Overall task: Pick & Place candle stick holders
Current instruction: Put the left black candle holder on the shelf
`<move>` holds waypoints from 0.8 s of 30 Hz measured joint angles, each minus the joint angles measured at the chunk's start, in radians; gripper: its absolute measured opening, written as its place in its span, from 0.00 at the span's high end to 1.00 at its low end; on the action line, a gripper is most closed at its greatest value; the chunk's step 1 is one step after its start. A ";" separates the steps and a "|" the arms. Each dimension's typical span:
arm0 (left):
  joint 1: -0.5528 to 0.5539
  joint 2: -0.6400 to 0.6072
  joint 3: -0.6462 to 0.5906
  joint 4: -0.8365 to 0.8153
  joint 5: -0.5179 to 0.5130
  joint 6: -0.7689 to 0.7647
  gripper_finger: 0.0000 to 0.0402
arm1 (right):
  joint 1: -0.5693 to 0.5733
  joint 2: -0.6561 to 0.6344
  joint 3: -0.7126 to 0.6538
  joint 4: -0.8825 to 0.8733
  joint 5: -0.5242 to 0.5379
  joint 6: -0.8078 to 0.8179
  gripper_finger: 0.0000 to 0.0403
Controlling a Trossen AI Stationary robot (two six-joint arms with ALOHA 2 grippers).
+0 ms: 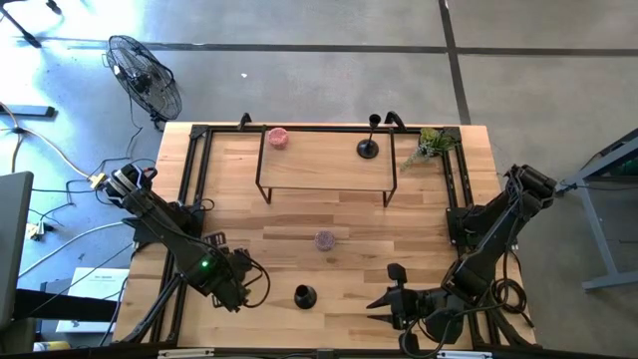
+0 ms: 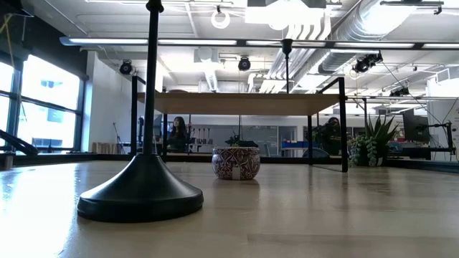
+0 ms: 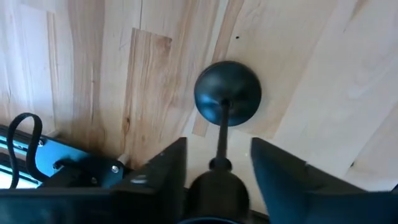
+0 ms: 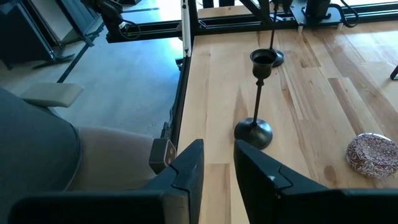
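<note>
Three black candle stick holders show. One (image 1: 368,150) stands on the wooden shelf at the far side. One (image 1: 304,296) stands on its round base near the table's near edge, large in the low view (image 2: 141,195). The third (image 3: 226,93) stands upright under my left gripper (image 3: 217,146), which points straight down near the table's left rail and is closing on it. This holder is hidden in the high view by the left gripper (image 1: 242,284). My right gripper (image 4: 219,149) hovers at the near right, fingers a narrow gap apart, empty, pointing at the middle holder (image 4: 255,130). My left gripper comes from above, pointing down along the stem. The holder's small cup (image 3: 217,190) sits far back between the two fingers, which close on its sides. The thin stem (image 3: 221,134) runs out past the fingertips without touching them. The round base (image 3: 227,93) appears to rest on the wood.
A patterned round tin (image 1: 325,240) sits mid-table. The black-framed wooden shelf (image 1: 324,170) also carries a pink object (image 1: 277,138). A potted plant (image 1: 431,148) stands at the far right. Black rails (image 1: 184,249) run along the table's left and right sides.
</note>
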 joint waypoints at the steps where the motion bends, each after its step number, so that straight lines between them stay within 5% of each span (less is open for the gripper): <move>1: 0.000 0.000 0.000 0.000 -0.001 0.000 0.64 | 0.000 0.000 0.000 0.000 0.000 0.000 0.79; 4: 0.000 0.000 0.001 0.004 -0.010 0.001 0.74 | 0.000 0.000 0.000 0.000 0.000 0.000 0.79; 19: -0.001 0.000 0.000 0.006 0.021 0.114 0.74 | 0.000 0.003 0.000 0.001 0.001 -0.010 0.79; 24: 0.000 0.000 0.000 0.006 0.032 0.124 0.74 | -0.001 0.040 -0.001 -0.001 0.102 -0.027 0.79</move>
